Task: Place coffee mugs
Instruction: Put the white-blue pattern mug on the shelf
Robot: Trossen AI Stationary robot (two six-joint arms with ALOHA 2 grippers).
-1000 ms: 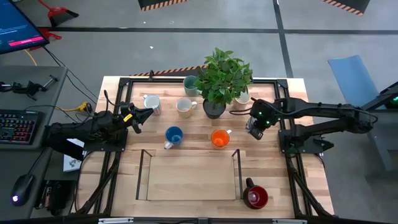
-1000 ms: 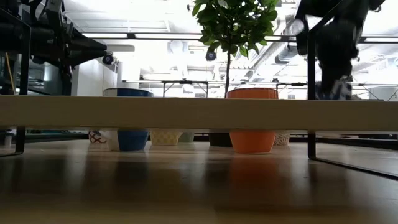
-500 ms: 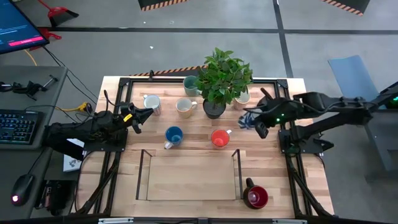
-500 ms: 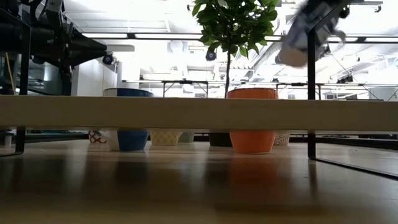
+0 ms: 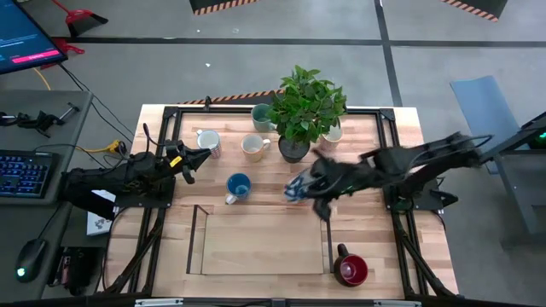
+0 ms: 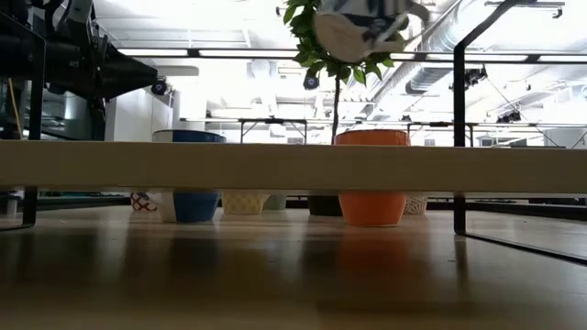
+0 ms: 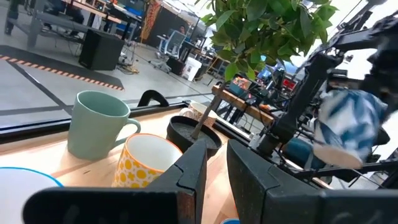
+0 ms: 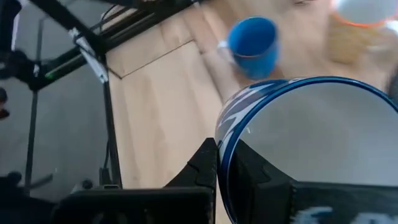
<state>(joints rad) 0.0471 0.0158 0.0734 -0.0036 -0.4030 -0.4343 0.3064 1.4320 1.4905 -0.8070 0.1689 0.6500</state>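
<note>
Waiting at the left edge of the desk [image 5: 175, 247], the left gripper [image 5: 203, 155] rests beside the patterned white mug [image 5: 207, 141], its jaws a little apart and holding nothing, kept clear so the middle of the desk is free for the other arm. Behind it, along the far side, stand the yellow-dotted cream mug [image 5: 252, 147] and the teal green mug [image 5: 262, 115], both beside the potted plant [image 5: 307, 107], with another pale mug [image 5: 333, 134] tucked under the plant's right side; these look not yet dealt with. The blue mug [image 5: 238, 185] stands alone, nearer the shallow wooden tray [image 5: 260, 241] that fills the near middle, probably the place the mugs are meant for, and it holds no mug as yet. Above the tray's far right corner, the right gripper [image 5: 299, 189] carries a blue-and-white patterned mug [image 6: 365, 26] high in the air, jaws clamped on its rim with one finger inside and one outside, a hold that leaves the base free to be set down flat. An orange mug [image 6: 371, 176] stands on the desk beneath it. At the near right, outside the tray, the dark red mug [image 5: 351, 269] sits alone.
</note>
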